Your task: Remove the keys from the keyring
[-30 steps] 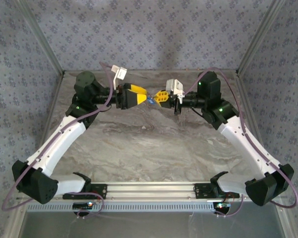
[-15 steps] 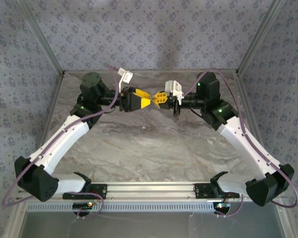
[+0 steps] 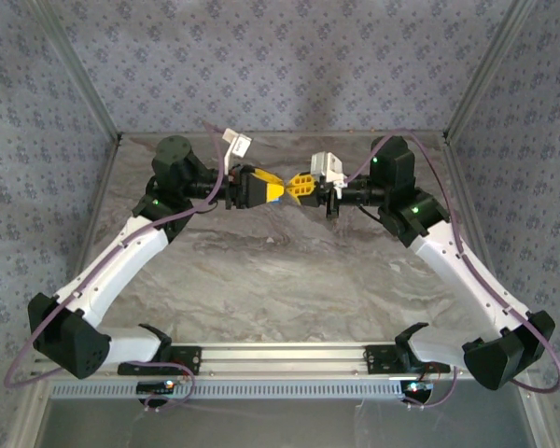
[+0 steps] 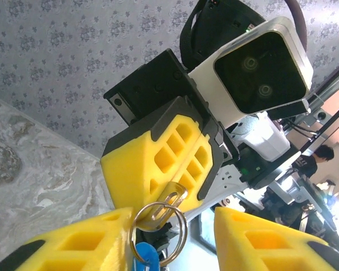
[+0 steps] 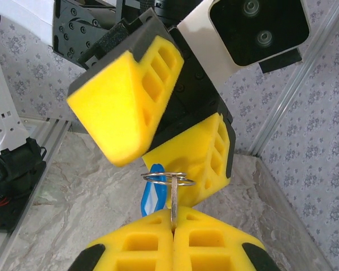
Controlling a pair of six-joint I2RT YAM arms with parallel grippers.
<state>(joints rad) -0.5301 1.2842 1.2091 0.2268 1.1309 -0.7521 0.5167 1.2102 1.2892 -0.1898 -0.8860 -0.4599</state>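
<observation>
Now, mid-grasp: the right hand [image 5: 172,226] pinches the keyring [image 5: 168,179] at frame centre, blue keys [image 5: 152,199] hanging just beside, inside the parted left hand [image 4: 170,219], which likely must clamp them next

Keys [image 5: 152,199] on keyring [image 5: 168,178] between left claw [image 3: 280,191] and right claw [image 3: 297,187], above table [image 3: 280,280]

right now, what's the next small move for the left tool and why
Probably close the left tool on the blue keys: they hang from the keyring between its open pads, while the right tool is shut on a silver piece of that ring, holding it steady.
</observation>
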